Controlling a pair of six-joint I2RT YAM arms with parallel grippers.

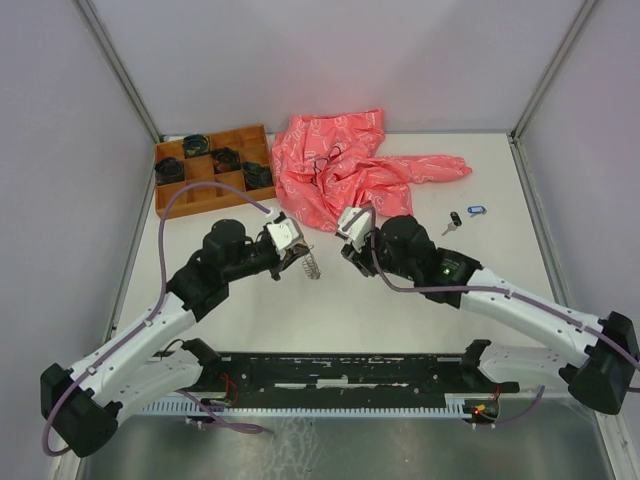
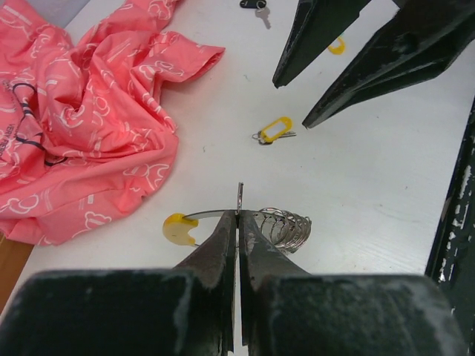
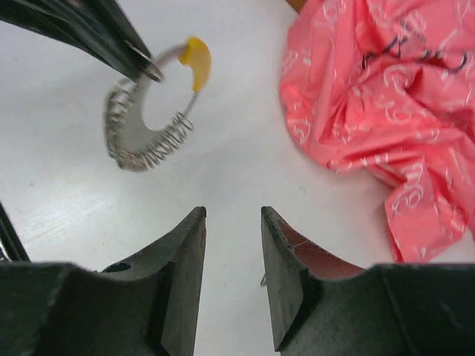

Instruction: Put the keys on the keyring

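Caution: the left jaws clench only the thin wire of the keyring [image 2: 288, 228], the right jaws stand released and empty, so the ring may pivot or slip during threading.

It looked like a lab test cell: a white table [image 1: 330, 320] walled by plain panels [image 1: 350, 60] on metal posts [image 1: 120, 65].
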